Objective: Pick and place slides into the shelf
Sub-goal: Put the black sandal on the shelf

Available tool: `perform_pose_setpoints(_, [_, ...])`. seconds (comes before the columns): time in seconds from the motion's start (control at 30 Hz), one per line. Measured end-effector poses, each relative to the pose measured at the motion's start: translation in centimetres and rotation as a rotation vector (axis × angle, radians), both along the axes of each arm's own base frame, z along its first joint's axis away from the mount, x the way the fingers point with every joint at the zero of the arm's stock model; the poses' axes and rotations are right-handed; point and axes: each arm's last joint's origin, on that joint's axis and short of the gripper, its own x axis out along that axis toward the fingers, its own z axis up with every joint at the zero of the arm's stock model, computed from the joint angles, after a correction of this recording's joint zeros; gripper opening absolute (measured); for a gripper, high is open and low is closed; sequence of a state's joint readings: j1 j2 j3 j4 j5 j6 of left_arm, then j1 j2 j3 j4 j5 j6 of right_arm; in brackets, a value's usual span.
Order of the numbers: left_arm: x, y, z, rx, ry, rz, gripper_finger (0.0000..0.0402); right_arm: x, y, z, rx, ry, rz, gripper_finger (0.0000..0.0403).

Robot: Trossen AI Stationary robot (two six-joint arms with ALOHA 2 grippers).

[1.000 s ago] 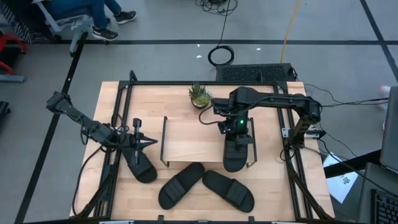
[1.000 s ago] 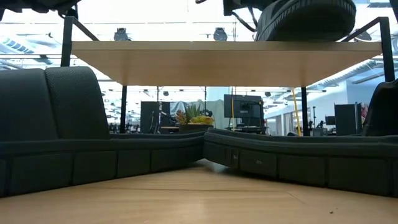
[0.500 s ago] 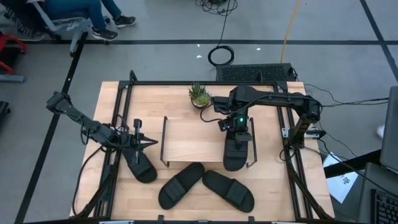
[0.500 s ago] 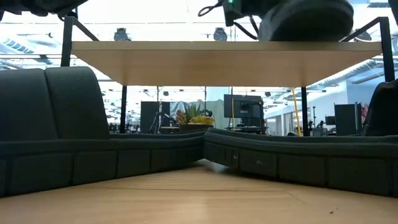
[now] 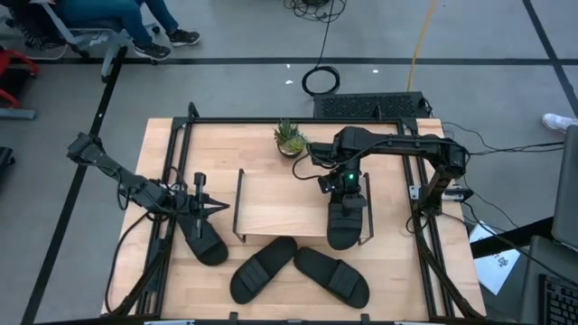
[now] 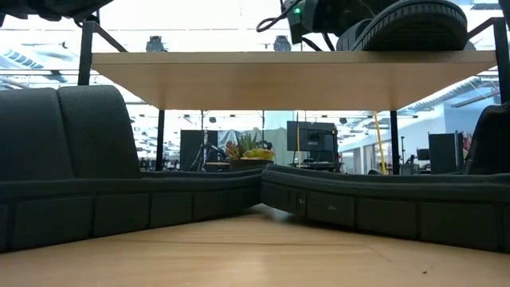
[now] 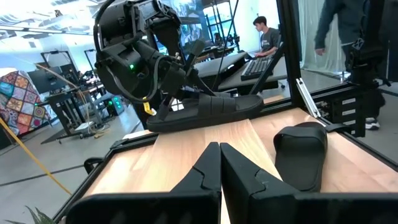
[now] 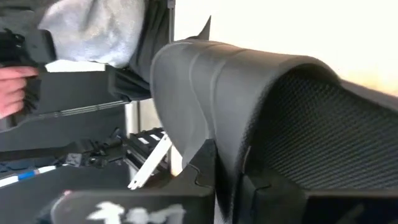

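Note:
Four black slides show. One slide (image 5: 346, 218) lies along the right end of the shelf's top board (image 5: 280, 206), with my right gripper (image 5: 341, 183) shut on its strap. In the low view that slide (image 6: 408, 25) sits on the board (image 6: 279, 80). Three more slides lie sole down on the table: one at the left (image 5: 204, 238) and two at the near edge (image 5: 263, 269) (image 5: 332, 275). My left gripper (image 5: 200, 204) waits shut, left of the shelf and above the left slide, touching nothing. My right gripper pinches the far edge of the slide's strap (image 8: 225, 163) between its two fingers (image 8: 200, 180). The fingers come from the table's far side, slanting down, along the slide. The slide's sole (image 6: 414, 44) rests on the shelf's top board, its near end past the board's near edge.
A small potted plant (image 5: 291, 138) stands behind the shelf. The black frame (image 5: 271, 120) runs around the tabletop. A keyboard (image 5: 370, 106) lies beyond the right edge. A seated person (image 5: 117, 18) is at the far left of the room.
My right gripper has sunk a little with the slide, bringing its sole down onto the shelf's top board at the right end. The left arm has kept still.

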State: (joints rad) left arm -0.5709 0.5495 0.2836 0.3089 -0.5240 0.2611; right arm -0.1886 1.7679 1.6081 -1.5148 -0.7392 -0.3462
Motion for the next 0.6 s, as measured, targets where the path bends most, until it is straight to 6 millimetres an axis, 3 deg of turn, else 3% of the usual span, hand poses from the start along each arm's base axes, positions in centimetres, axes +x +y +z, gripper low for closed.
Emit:
perform_pose_setpoints(0.37, [0.01,0.00,-0.28,0.015,0.025,0.000,0.0003,0.25,-0.24,-0.24,-0.104,-0.006,0.005,0.0119])
perform_pose_setpoints(0.6, [0.01,-0.01,-0.30,0.015,0.027,0.000,0.0003,-0.20,-0.20,0.67,-0.137,-0.028,-0.027,0.0179])
